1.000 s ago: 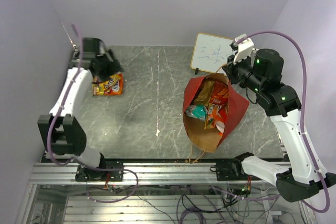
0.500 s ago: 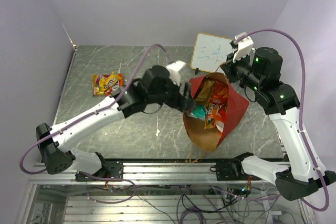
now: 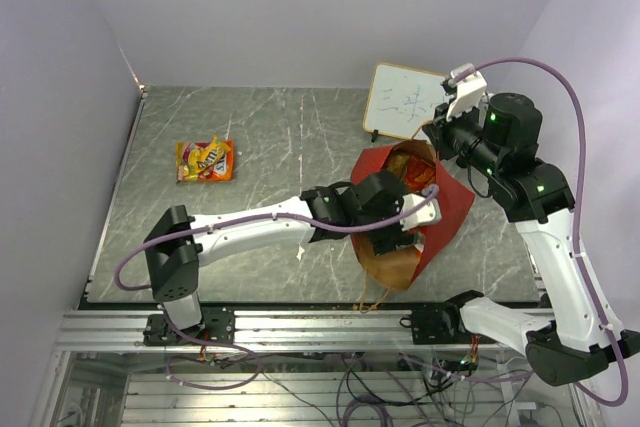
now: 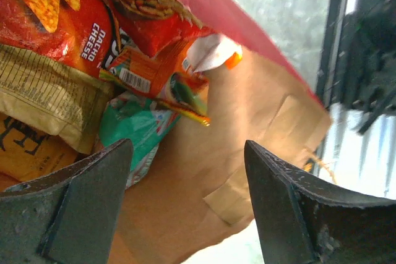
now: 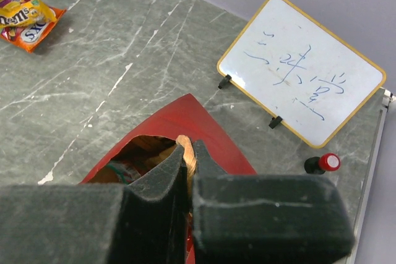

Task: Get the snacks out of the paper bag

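Jaws of the left gripper (image 4: 185, 205) stand wide apart with nothing between them, inside the mouth of the paper bag (image 3: 445, 209). The right gripper (image 5: 187, 159) stays clamped tight on the bag's far handle, propping it open exactly as it did 1 second ago.

What has changed is on the left side. 1 second ago that gripper sat at the far-left part of the table (image 3: 280, 137), over the yellow-orange packs (image 3: 205, 159). Since then it has swung across, and it now reaches into the bag at centre right. The packs lie alone where they were dropped, well apart from the bag, so that delivery looks finished and a fresh pick seems to be starting.

Plenty is left inside. A red chip bag (image 4: 80, 20) lies at the top, with a tan-brown chip bag (image 4: 43, 100) under it. An orange-teal pack (image 4: 158, 78) sits below those, closest to the open fingers, and is probably the next one taken.
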{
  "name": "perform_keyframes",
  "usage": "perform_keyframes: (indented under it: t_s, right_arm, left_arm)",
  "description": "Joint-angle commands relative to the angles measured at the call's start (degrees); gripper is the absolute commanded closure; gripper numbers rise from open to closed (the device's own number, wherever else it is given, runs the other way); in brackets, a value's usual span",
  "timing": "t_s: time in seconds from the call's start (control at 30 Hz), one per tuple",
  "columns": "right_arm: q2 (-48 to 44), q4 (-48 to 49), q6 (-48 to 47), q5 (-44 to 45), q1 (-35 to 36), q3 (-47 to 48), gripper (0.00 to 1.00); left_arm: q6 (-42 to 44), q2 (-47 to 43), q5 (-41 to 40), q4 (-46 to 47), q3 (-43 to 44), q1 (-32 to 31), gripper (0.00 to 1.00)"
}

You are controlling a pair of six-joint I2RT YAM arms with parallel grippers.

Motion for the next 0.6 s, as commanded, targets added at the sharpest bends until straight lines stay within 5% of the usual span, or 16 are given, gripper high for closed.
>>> perform_keyframes:
  t_s: [0.0,0.57]
  right_arm:
    - [-2.4,5.3,0.7,1.1,-0.1,1.6,1.0]
    - [-1.7,4.8,0.0,0.9,-0.1,3.3,1.0]
  left_arm:
    - [12.0,2.2,-5.1,0.1,1.5,-0.5,0.16]
    - [10.4,9.9,-15.6,9.8,-2.3,0.5,0.13]
